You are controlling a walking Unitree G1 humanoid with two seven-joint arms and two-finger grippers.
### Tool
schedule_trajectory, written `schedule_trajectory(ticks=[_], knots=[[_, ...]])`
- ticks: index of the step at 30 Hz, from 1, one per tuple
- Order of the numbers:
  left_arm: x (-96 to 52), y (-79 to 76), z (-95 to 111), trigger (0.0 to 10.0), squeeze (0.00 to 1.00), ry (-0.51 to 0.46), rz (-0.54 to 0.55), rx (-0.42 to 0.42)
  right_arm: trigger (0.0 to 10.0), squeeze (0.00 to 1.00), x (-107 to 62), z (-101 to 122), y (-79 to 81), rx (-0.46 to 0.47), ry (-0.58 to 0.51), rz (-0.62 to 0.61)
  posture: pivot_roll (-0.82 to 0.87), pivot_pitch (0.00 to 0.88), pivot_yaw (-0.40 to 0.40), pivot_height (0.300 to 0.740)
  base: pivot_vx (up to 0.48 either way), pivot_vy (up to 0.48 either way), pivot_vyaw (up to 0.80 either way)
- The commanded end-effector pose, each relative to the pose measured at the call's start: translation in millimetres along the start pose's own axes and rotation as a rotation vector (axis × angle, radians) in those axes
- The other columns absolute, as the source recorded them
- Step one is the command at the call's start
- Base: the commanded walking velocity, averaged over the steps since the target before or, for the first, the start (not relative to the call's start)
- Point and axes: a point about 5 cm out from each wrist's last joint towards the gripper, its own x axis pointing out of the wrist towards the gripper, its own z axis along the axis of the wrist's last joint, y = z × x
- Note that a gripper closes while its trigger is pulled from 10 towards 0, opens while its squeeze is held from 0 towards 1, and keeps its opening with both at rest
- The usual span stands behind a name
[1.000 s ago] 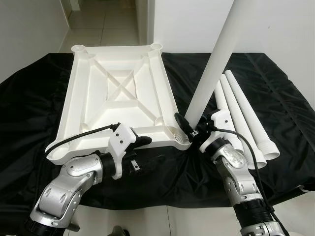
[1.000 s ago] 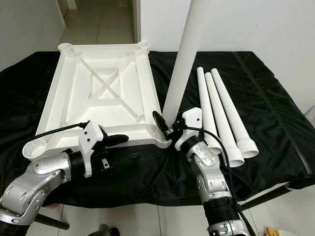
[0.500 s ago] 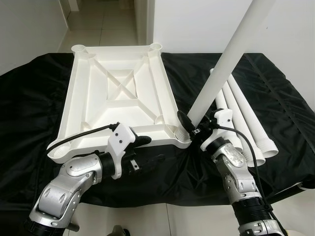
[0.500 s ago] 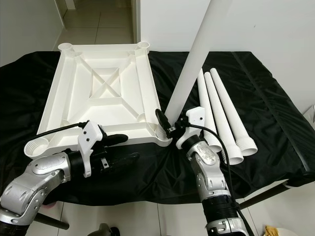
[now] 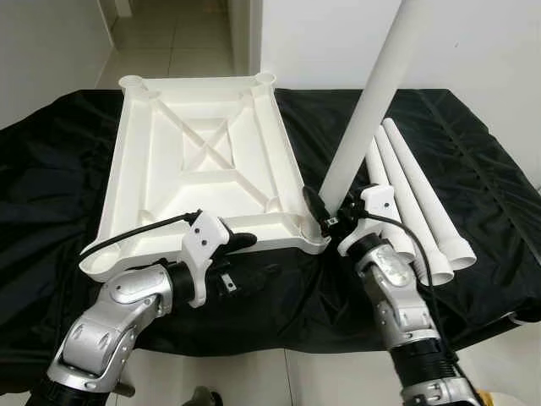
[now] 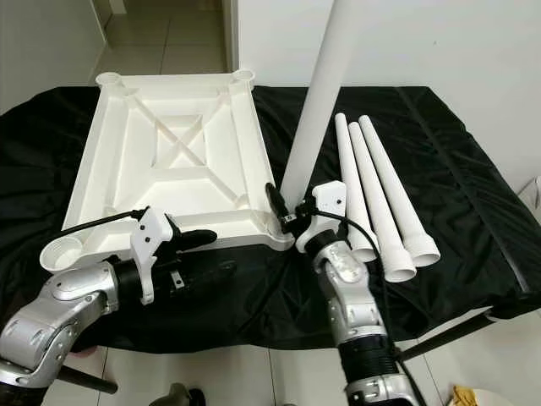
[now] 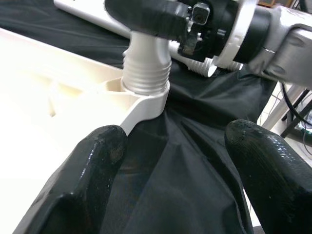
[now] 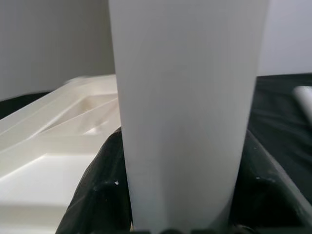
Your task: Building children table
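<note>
Right pincer (image 5: 325,222) clamping upright leg (image 5: 365,110), threaded end in tabletop (image 5: 203,161) corner socket

No legible text, seemingly, anywhere.

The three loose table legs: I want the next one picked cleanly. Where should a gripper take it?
Probably the outermost of the three loose legs, gripped mid-shaft from above, jaws across its width. They lie side by side on the black cloth, so only the top and the outer flank are free; the flared threaded ends nearest the robot are wider.
</note>
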Motion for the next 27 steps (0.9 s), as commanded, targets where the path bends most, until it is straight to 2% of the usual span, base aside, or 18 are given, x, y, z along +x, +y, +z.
schedule_trajectory(ticks=[1, 9, 19, 27], knots=[[-1.7, -0.6, 0.2, 10.0, 0.0, 0.0, 0.034, -0.005, 10.0, 0.0, -32.6, -49.8, -32.2, -0.061, 0.266, -0.249, -0.02, 0.143, 0.036, 0.74, 0.0, 0.0, 0.0], [-0.8, 0.2, 1.1, 10.0, 0.0, -0.005, 0.03, -0.003, 10.0, 0.0, -29.8, -41.3, -23.9, -0.088, 0.204, -0.274, -0.02, 0.139, 0.037, 0.74, 0.0, 0.0, 0.0], [-1.0, -0.7, 0.2, 10.0, 0.0, -0.003, 0.027, -0.005, 10.0, 0.0, -26.0, -40.8, -18.8, -0.087, 0.205, -0.292, -0.03, 0.136, 0.032, 0.74, 0.0, 0.0, 0.0], [-1.0, -2.3, -0.4, 10.0, 0.0, -0.004, 0.027, -0.008, 10.0, 0.0, -29.7, -47.5, -20.1, -0.061, 0.246, -0.331, -0.02, 0.132, 0.027, 0.74, 0.0, 0.0, 0.0]])
